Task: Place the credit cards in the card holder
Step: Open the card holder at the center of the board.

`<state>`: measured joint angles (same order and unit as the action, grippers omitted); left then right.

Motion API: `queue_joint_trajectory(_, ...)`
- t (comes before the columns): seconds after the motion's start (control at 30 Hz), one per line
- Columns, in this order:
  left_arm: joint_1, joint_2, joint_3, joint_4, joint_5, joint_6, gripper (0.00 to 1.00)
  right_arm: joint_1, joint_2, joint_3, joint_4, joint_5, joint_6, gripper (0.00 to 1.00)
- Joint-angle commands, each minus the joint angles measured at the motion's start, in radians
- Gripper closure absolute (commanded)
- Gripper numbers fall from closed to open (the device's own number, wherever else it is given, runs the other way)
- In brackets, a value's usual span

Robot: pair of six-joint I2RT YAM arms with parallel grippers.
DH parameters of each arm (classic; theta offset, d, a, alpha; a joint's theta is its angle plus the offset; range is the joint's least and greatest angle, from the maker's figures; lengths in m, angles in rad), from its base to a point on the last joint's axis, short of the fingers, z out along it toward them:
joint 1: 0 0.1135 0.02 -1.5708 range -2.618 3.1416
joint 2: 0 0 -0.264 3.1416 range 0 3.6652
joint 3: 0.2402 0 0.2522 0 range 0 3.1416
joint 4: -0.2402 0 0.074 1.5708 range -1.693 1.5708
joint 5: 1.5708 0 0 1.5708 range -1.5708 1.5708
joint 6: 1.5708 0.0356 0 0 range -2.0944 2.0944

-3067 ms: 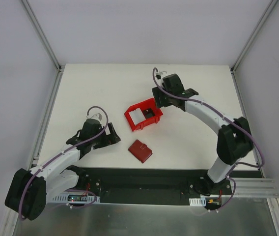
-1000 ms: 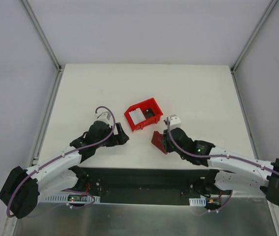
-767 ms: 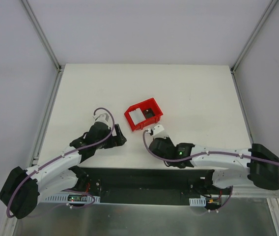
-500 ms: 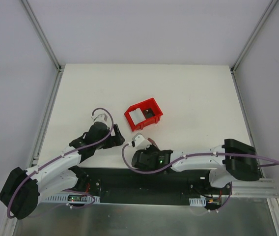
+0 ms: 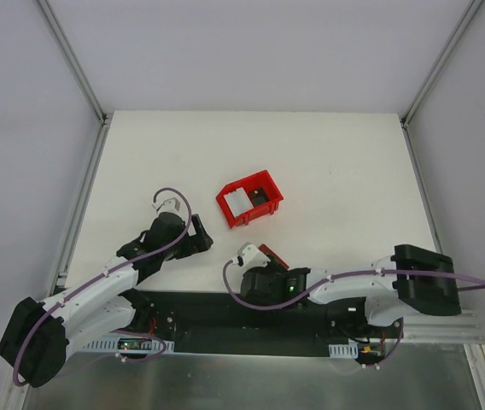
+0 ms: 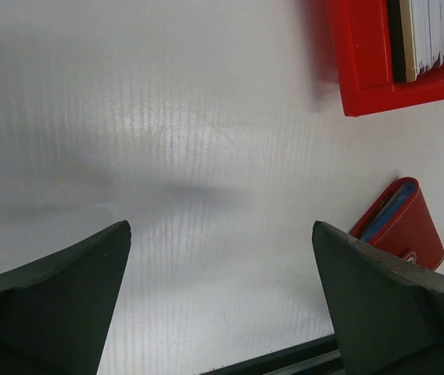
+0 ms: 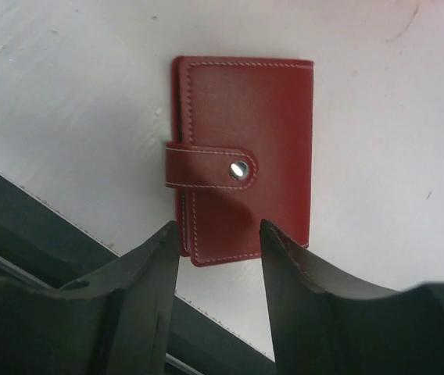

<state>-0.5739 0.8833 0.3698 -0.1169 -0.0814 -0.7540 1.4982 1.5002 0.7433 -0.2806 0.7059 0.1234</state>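
Lying snapped shut by the near edge of the white counter [image 7: 378,117], under the right tool [image 7: 218,226] with jaws parted, the dark-red stitched card holder [image 7: 245,148] risked sliding off if nudged; the left tool [image 6: 220,226] gaped wide, empty.

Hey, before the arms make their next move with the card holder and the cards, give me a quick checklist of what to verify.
1. Card holder lies flat on the table: ok.
2. Snap tab undone for loading: not ok, it is fastened.
3. Right gripper parted, not clamping the holder: ok.
4. Left gripper open and empty: ok.
5. Credit cards reachable, standing in the red bin: ok.
6. Card count: cannot tell.
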Motion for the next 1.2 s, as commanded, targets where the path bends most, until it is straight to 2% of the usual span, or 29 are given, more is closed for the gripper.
queue_joint_trajectory(0.0,0.006,-0.001,0.004,0.016,0.046,0.014,0.01,-0.065,-0.187,-0.08,0.09,-0.161,0.065,0.5)
queue_joint_trajectory(0.13,0.006,0.023,0.024,0.068,0.156,0.076,0.01,-0.119,-0.404,-0.206,0.15,-0.243,0.211,0.42)
queue_joint_trajectory(0.23,0.005,0.036,0.029,0.112,0.236,0.12,0.01,-0.199,-0.54,-0.28,0.143,-0.304,0.366,0.41)
queue_joint_trajectory(0.4,0.005,0.106,0.058,0.229,0.411,0.209,0.01,-0.283,-0.641,-0.335,0.051,-0.356,0.668,0.43)
queue_joint_trajectory(0.53,0.003,0.219,0.138,0.223,0.58,0.228,0.05,-0.386,-0.644,-0.306,-0.023,-0.492,0.823,0.44)
queue_joint_trajectory(0.83,0.0,0.354,0.15,0.253,0.583,0.262,0.07,-0.449,-0.535,-0.286,-0.055,-0.511,0.875,0.43)
queue_joint_trajectory(1.03,-0.014,0.453,0.144,0.368,0.592,0.234,0.09,-0.581,-0.465,-0.334,0.095,-0.621,0.77,0.41)
queue_joint_trajectory(1.17,-0.03,0.529,0.159,0.434,0.598,0.199,0.11,-0.659,-0.384,-0.303,0.155,-0.727,0.655,0.4)
